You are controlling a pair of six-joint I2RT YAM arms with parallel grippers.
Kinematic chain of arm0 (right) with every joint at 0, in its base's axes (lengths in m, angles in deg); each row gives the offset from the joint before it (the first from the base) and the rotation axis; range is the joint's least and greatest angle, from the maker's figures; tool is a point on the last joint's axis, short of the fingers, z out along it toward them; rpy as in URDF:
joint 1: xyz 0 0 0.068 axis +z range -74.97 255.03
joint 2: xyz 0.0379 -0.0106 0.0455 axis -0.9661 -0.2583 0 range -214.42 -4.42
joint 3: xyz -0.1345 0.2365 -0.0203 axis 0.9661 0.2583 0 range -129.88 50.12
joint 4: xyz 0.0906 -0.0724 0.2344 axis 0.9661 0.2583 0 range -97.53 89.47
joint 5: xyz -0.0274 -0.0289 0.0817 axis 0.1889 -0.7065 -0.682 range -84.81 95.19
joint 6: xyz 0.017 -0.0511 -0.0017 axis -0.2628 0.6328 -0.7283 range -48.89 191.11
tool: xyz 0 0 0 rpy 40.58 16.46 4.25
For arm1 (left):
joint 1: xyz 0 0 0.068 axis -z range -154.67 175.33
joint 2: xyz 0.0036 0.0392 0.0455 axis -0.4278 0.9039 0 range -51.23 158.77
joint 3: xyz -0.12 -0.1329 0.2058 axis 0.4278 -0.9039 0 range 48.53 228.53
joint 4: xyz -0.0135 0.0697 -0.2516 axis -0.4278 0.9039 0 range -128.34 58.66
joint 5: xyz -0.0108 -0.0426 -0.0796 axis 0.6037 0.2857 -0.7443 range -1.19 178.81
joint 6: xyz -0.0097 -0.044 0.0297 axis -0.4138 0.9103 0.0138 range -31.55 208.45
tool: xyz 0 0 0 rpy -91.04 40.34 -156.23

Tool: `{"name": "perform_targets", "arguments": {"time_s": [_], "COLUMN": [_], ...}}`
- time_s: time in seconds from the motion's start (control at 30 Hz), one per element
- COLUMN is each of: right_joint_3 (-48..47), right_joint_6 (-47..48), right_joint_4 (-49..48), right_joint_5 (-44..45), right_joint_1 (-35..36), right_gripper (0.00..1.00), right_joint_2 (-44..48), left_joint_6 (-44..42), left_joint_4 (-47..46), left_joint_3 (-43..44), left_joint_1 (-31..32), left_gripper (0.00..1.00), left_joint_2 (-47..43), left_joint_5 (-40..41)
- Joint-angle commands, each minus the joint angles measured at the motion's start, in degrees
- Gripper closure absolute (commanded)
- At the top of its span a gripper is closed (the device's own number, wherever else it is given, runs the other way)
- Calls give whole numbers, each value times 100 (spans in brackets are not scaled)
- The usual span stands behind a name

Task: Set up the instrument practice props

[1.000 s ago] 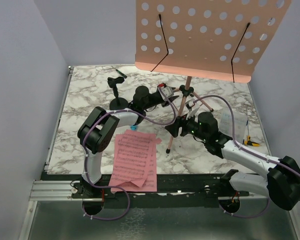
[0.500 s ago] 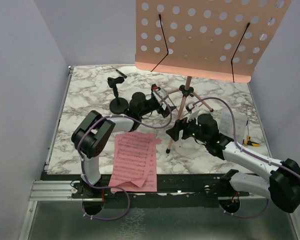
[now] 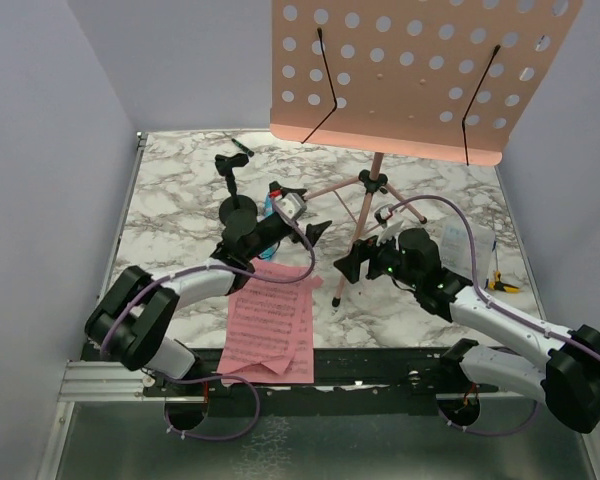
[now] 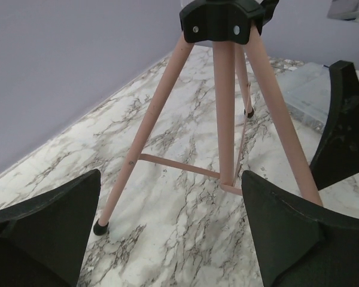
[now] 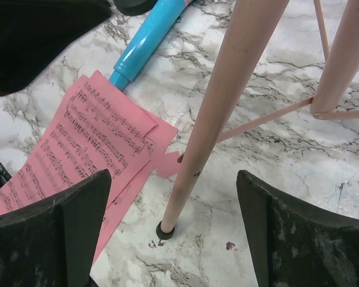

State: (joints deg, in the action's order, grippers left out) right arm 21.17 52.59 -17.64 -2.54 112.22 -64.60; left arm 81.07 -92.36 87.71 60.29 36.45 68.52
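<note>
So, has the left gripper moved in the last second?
Yes: the left gripper has pulled back toward the near edge, away from the music stand's hub.

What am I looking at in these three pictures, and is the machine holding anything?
Two robot arms are bolted at the near edge of a marble table. One picture looks down from above; the other two come from a camera on each wrist, so the dark shapes at their edges are that arm's own jaws. A salmon-pink music stand stands on thin tripod legs. Pink sheet-music pages and a light-blue stick lie on the table. The left arm and right arm both reach toward the legs, jaws open; nothing is held.
</note>
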Motion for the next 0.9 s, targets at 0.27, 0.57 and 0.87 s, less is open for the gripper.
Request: {"name": "perform_targets", "arguments": {"time_s": [0.27, 0.57, 0.87], "right_joint_3": [213, 329, 267], "right_joint_6": [-338, -518, -519], "right_joint_4": [48, -18, -47], "right_joint_5": [63, 95, 71], "right_joint_1": [43, 43, 44], "right_gripper": [8, 8, 8], "right_joint_2": [358, 491, 349], "left_joint_6": [1723, 2965, 3363], "left_joint_4": [236, 2647, 5093], "left_joint_3": [-1950, -2298, -1420], "left_joint_1": [15, 11, 11], "left_gripper": [1, 1, 1], "left_joint_2": [-2624, -4013, -3499], "left_joint_5": [1798, 2569, 3573]}}
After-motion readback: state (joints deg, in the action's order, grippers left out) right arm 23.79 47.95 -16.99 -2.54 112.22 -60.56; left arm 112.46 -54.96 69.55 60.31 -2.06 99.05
